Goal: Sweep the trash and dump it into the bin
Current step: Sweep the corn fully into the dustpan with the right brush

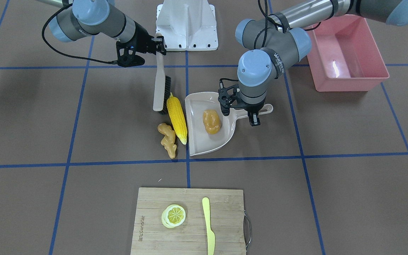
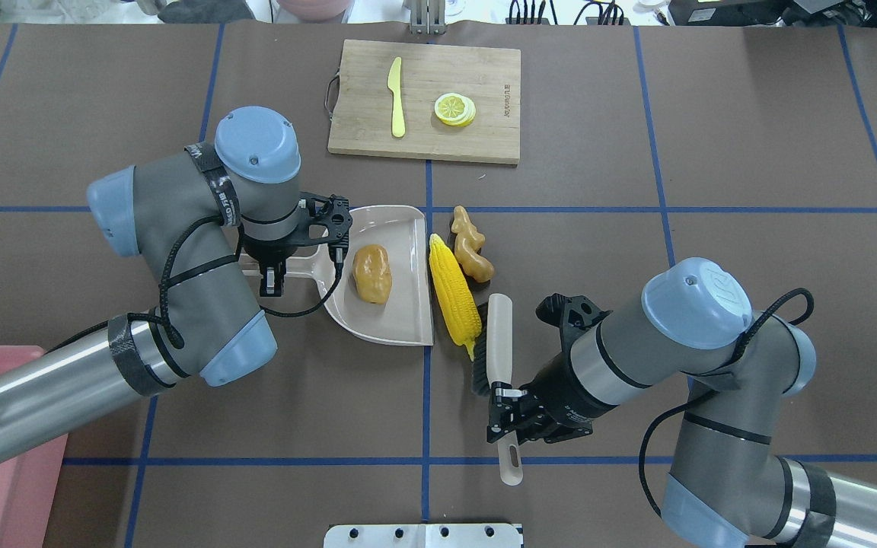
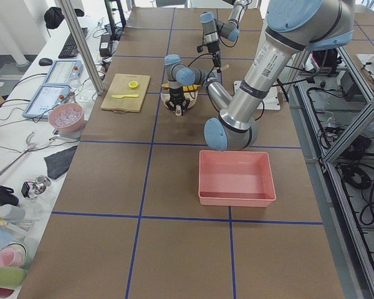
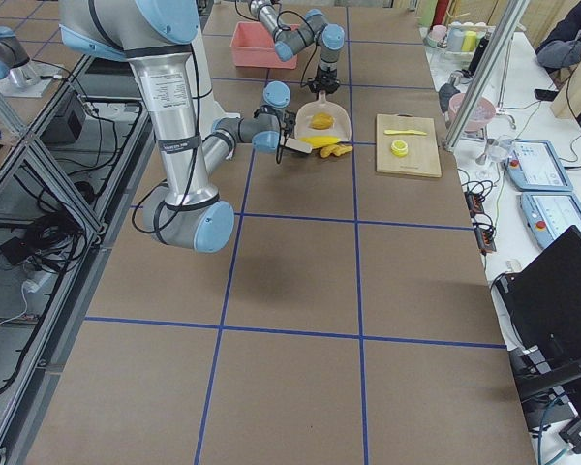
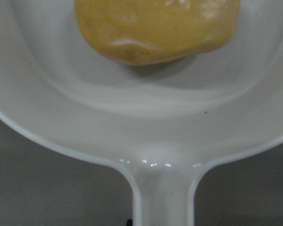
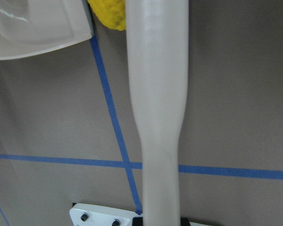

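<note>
The right tool point(image 2: 505, 397) is clenching the handle of the beige dark-bristled brush point(image 2: 499, 335). The yellow plastic corn cob point(image 2: 454, 293) is lying between brush and beige plastic dustpan point(image 2: 408, 323), lengthwise along the pan's open lip, with the tan knobby ginger root point(image 2: 471, 251) on its outer side. The left tool point(image 2: 271, 272) is gripping the pan's handle, the rounded orange-brown potato point(image 2: 372, 272) is sitting inside, and the pink rectangular tub point(image 1: 349, 84) is standing empty, well apart.

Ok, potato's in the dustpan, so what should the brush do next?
Probably sweep the brush sideways into the corn cob, rolling it over the dustpan lip. The corn lies along the pan's open edge, the brush sits on its outer side, and the ginger root waits beyond.
</note>
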`<action>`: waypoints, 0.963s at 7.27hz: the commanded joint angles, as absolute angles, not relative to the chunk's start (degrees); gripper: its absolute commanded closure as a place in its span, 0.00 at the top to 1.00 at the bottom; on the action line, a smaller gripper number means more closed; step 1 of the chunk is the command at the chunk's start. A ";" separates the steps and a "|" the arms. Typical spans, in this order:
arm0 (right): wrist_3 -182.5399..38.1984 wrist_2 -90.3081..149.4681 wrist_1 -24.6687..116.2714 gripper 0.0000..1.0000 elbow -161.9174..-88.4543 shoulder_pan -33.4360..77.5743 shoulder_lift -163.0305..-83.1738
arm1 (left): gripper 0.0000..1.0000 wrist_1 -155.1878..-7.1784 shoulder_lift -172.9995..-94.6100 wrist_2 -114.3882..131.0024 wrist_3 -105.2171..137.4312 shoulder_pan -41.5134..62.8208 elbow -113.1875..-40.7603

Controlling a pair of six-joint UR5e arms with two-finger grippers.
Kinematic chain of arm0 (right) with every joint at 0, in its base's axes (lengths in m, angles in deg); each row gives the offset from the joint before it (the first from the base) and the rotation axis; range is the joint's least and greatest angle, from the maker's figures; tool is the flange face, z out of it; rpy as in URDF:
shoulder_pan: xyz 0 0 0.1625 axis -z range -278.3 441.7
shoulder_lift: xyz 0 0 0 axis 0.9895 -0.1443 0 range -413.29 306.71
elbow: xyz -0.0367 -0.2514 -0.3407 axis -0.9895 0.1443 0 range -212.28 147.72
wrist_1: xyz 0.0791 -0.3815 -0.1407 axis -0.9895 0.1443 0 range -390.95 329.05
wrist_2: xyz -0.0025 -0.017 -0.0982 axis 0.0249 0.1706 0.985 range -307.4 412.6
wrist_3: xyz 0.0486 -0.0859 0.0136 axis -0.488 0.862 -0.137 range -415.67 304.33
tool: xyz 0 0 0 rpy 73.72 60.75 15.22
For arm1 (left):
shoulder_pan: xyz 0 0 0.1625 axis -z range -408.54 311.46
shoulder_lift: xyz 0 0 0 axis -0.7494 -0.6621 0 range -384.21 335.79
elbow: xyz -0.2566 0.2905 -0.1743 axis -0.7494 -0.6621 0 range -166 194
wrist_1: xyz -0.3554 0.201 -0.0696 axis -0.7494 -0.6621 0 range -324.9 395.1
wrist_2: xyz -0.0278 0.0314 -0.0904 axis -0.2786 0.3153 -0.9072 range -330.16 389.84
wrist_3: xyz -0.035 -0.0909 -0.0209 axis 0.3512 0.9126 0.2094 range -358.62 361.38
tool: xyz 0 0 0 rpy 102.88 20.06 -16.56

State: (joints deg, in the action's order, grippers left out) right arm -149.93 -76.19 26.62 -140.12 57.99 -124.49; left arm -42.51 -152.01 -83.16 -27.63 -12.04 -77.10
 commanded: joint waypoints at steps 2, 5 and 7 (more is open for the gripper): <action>-149.19 -75.11 33.10 0.00 -139.33 57.71 -118.35 | 0.00 -42.42 -152.00 -83.10 -27.63 -11.98 -77.32; -146.29 -73.71 32.60 0.00 -137.06 57.71 -116.24 | 0.00 -43.99 -151.22 -83.19 -27.63 -11.98 -77.06; -146.37 -72.99 32.42 0.00 -133.89 57.71 -112.46 | 0.00 -46.20 -150.33 -83.19 -27.54 -11.98 -77.06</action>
